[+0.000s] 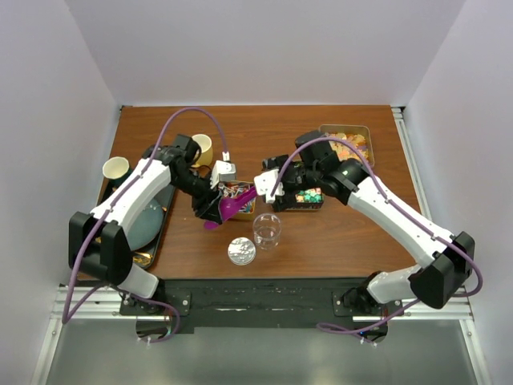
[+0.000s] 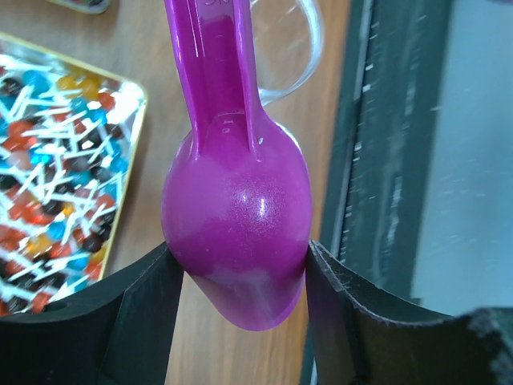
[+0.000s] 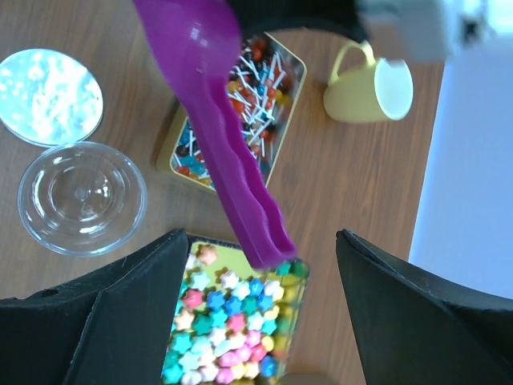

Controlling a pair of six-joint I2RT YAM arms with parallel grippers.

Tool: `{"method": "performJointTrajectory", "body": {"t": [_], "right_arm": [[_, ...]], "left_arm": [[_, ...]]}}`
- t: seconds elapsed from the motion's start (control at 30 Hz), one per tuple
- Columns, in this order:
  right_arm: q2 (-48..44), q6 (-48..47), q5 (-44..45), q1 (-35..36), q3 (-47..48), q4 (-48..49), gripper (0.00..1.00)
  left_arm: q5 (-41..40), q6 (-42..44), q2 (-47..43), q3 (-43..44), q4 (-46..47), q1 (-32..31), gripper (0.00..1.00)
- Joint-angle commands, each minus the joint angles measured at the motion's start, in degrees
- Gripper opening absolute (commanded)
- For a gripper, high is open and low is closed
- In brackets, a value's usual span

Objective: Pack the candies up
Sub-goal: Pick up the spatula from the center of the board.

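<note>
the left gripper clamps the bowl of a purple scoop between both fingers, holding it above the wooden table near a clear jar and a silver lid. the right gripper stands open, the scoop's handle tip between its fingers, touching neither. small lollipops lie under the scoop, multicoloured candies below the right gripper, and orange-pink candies at the table's far right.
</note>
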Motion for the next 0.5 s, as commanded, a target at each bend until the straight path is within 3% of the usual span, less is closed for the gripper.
{"method": "performJointTrajectory", "body": {"t": [0.0, 0.23, 0.47], "right_arm": [[2.3, -9.6, -1.4, 1.6, 0.2, -0.9, 0.77], [5.7, -13.4, -0.1, 3.8, 1.7, -0.2, 0.69], [7.2, -17.1, 0.3, 4.1, 2.8, -1.3, 0.46]], "left_arm": [[7.9, 1.1, 2.1, 4.1, -5.5, 0.4, 0.20], [8.3, 3.4, 4.6, 6.9, -9.6, 0.4, 0.22], [9.1, 3.4, 5.3, 6.6, -10.2, 0.3, 0.22]]}}
